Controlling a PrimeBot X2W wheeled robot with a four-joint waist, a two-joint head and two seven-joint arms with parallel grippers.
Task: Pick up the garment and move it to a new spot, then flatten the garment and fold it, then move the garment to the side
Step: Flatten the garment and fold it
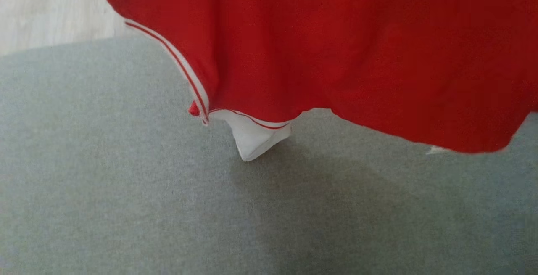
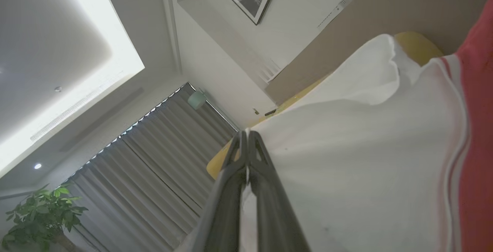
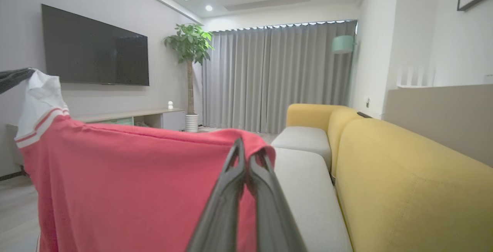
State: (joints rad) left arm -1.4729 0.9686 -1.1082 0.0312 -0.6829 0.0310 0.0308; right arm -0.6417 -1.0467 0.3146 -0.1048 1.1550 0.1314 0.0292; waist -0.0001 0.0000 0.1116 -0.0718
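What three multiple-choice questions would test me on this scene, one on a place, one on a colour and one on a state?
1. Where is the garment? A flat on the floor; B held up over the grey seat cushion; C draped on the television.
2. What colour is its main body? A red; B blue; C yellow.
3. How is the left hand? A wide open; B holding a plant; C shut on the garment's white part.
Answers: B, it hangs, casting a shadow on the cushion; A, red cloth with white trim; C, it is closed on white cloth.
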